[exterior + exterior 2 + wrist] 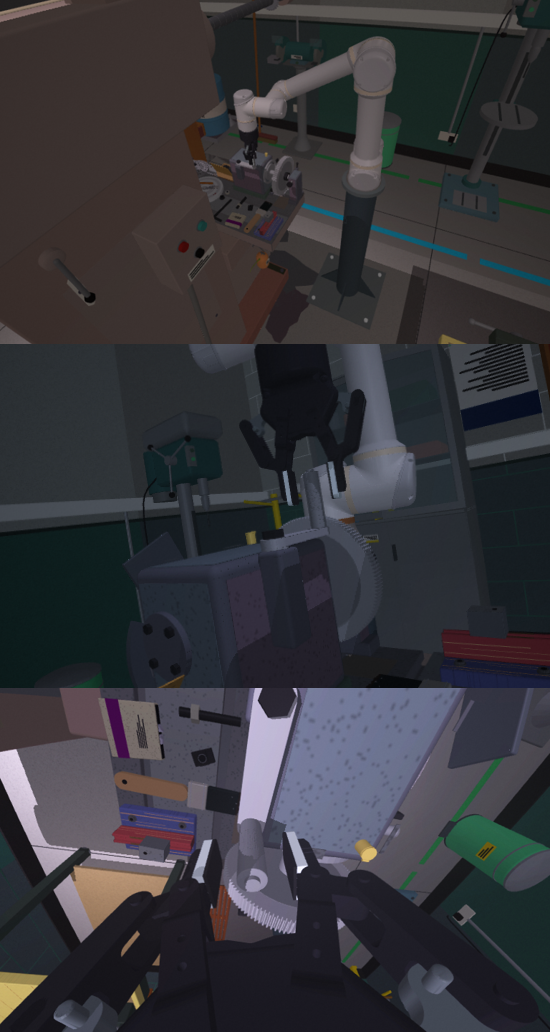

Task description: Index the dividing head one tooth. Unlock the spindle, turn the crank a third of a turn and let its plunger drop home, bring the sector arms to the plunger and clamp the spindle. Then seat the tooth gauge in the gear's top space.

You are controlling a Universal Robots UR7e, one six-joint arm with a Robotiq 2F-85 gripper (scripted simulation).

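My gripper hangs over the top of the dividing head and is open, its fingers standing on either side of the upright grey handle of the spindle lock lever and holding nothing. The lever's flat arm runs along the top of the speckled grey housing to a black hex bolt. The toothed gear stands behind the housing, and the wrist camera sees its teeth just below the fingers. A small yellow knob sits at the housing's edge.
A large brown machine cabinet fills the left side. The table beside the head holds a red and blue block, a wooden-handled brush, a small book and a black pin. A green bin stands on the floor.
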